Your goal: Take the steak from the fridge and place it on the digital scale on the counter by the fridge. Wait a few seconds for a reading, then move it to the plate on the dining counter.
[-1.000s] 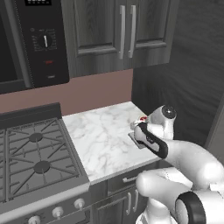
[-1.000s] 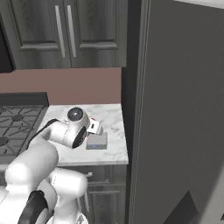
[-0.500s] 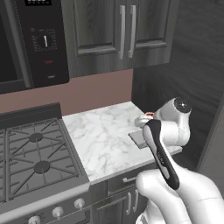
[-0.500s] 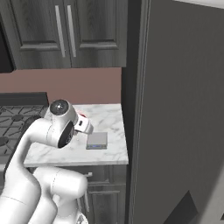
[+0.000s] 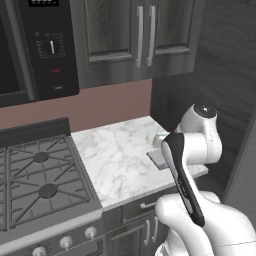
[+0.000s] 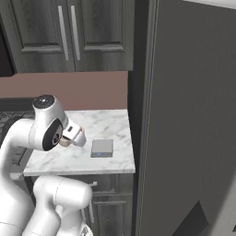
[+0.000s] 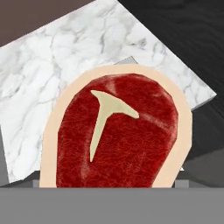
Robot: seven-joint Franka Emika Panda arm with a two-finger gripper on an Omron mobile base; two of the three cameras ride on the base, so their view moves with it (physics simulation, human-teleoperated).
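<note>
Dark wood-grain cupboards (image 5: 145, 35) w/ silver handles hang over a narrow marble surface (image 5: 115, 160), pink-brown backsplash behind it, gas stove (image 5: 40, 175) to its left and the tall grey fridge (image 6: 193, 115) closing off its right end. Digital scale (image 6: 102, 147) lies flat on the marble near the fridge side, its top bare; in the left base view just a corner of it (image 5: 156, 159) shows beside the arm. White arm is bent over the surface, wrist up above the marble, left of the scale in the right base view. Steak (image 7: 118, 135) sits right in front of the hand cam: red oval slab, tan fatty rim, pale T-shaped bone mark, lower edge hidden behind a grey band at the frame bottom, so it's up off the surface w/ marble and a grey scale corner (image 7: 128, 60) peeking past its top edge. A tan-brown bit (image 6: 64, 142) shows under the wrist in the right base view, prob. the same steak. Pincer fingers show at both sides of the meat's lower end; it appears to be clamped on the steak, jaw gap not visible.
</note>
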